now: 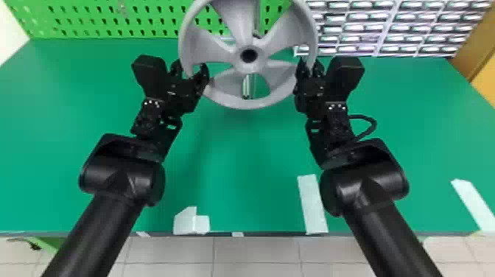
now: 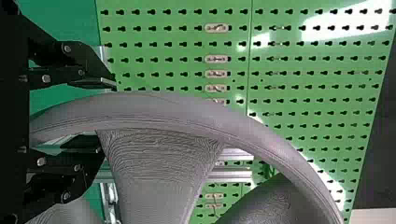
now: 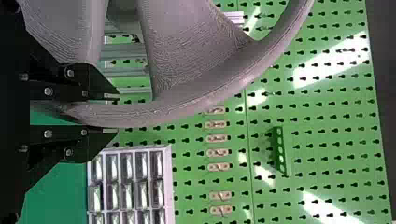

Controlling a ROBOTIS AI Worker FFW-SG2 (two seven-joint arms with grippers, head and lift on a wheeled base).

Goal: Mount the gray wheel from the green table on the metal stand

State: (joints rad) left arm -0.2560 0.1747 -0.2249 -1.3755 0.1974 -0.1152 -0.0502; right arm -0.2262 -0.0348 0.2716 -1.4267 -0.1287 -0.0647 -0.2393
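Note:
In the head view my left gripper [image 1: 189, 71] and right gripper [image 1: 309, 68] are at opposite sides of the upright gray wheel [image 1: 241, 103]. The left gripper [image 2: 105, 114] is open, its fingers spread around the rim of the wheel [image 2: 159, 109] with gaps beside it. On the other side, the right gripper [image 3: 112, 113] is shut on the rim of the wheel [image 3: 187, 100]. Parts of the metal stand [image 1: 252, 86] show behind the spokes, and its bars [image 2: 231, 175] also appear in the left wrist view. Whether the hub touches the stand, I cannot tell.
The green table [image 1: 235, 154] lies under both arms, with white tape pieces [image 1: 312, 204] near its front edge. A green pegboard [image 1: 110, 18] rises behind. Racks of small bins [image 1: 390, 27] stand at the back right.

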